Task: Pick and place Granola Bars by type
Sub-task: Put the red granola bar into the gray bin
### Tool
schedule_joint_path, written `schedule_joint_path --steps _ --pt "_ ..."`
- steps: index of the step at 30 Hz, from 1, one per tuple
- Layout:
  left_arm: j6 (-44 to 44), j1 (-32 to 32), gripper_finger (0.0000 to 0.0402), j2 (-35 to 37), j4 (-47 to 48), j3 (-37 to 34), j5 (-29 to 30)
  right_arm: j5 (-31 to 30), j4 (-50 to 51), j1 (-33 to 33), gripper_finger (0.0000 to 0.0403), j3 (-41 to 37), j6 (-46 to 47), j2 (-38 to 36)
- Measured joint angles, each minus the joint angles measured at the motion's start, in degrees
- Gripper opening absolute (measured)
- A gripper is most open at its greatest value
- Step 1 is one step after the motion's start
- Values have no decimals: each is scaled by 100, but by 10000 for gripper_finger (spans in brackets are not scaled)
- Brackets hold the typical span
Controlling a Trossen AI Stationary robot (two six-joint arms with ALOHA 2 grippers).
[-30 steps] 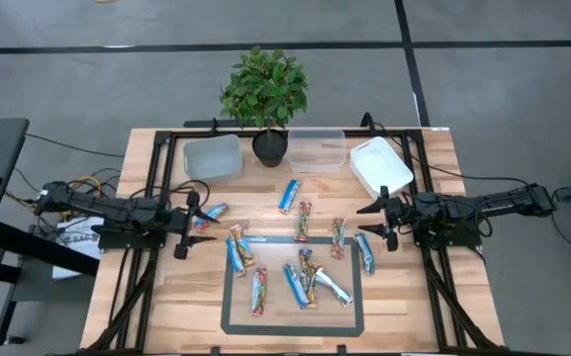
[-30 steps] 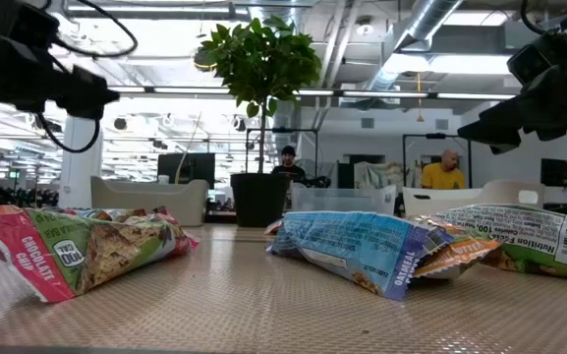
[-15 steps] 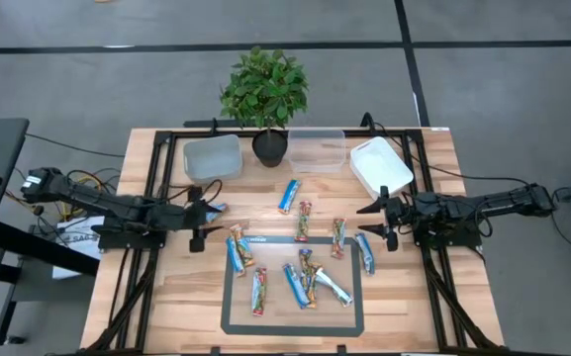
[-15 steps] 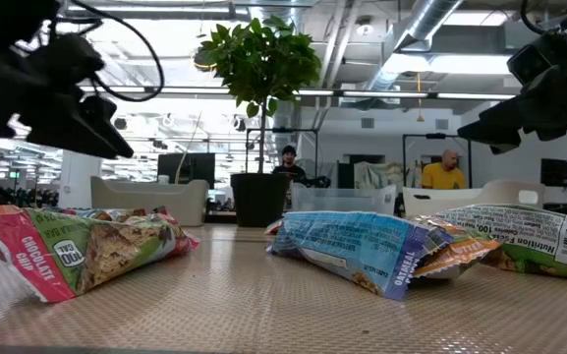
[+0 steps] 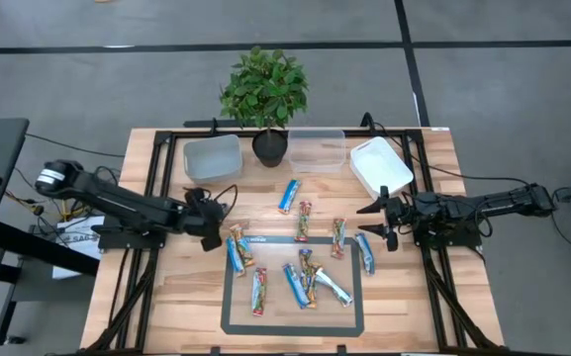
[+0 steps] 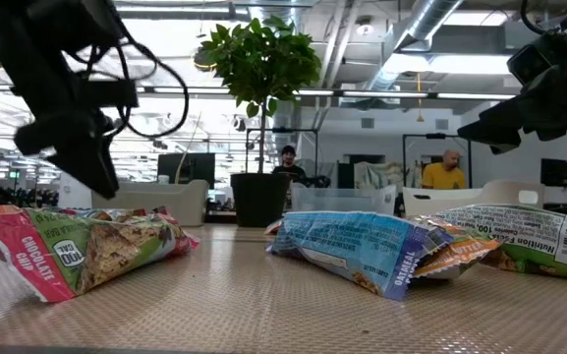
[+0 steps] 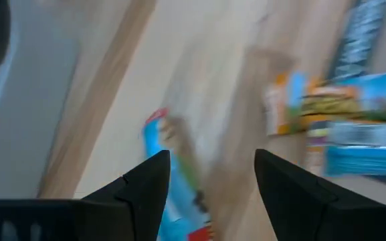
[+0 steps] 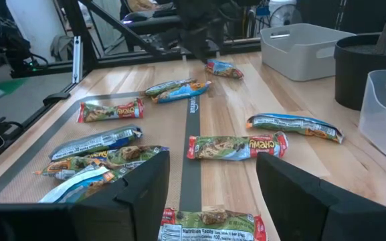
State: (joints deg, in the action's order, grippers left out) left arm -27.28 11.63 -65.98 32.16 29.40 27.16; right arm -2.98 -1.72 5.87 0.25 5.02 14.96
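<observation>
Several granola bars lie flat on the wooden table: a blue one [image 5: 289, 196], red-and-green ones [image 5: 304, 220] [image 5: 337, 237], and a cluster [image 5: 310, 282] inside a dark-outlined rectangle [image 5: 228, 326]. My left gripper [image 5: 213, 225] stands open and slants down just above a blue bar with a red end [image 7: 171, 179] at the table's left. It touches nothing. The low view shows this gripper [image 6: 94, 175] above a green-and-red bar [image 6: 86, 248]. My right gripper [image 5: 384, 220] waits open at the table's right, clear of the bars [image 8: 236, 146].
Along the far edge stand a grey tub [image 5: 212, 156], a potted plant [image 5: 270, 146], a clear tub [image 5: 317, 150] and a white tub [image 5: 380, 164]. Black frame rails [image 5: 156, 178] run along both sides of the table. People sit in the room beyond [image 6: 444, 173].
My left gripper has come down over the table's left and tipped from nearly level to slanting down, rolling a little. It now covers the blue bar at the left. Its fingers have stayed open. No bar has moved.
</observation>
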Motion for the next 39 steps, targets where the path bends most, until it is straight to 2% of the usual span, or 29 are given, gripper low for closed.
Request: schedule_joint_path --steps 6,10,15,24,33,39 --pt "-371 -274 212 -520 466 38 -156 0 0 -1 219 2 0 0" --pt "-343 -446 212 -812 450 40 -545 0 0 0 219 0 0 0" --pt "-294 -754 212 -1082 414 77 -662 0 0 0 219 2 0 0" --pt "-83 -858 206 -1173 420 77 -709 0 0 -1 219 2 0 2" --pt "-36 -781 113 -1193 268 53 -877 0 0 0 219 0 0 0" --pt "445 -586 63 -1049 -300 -2 -773 0 0 -2 219 2 0 1"
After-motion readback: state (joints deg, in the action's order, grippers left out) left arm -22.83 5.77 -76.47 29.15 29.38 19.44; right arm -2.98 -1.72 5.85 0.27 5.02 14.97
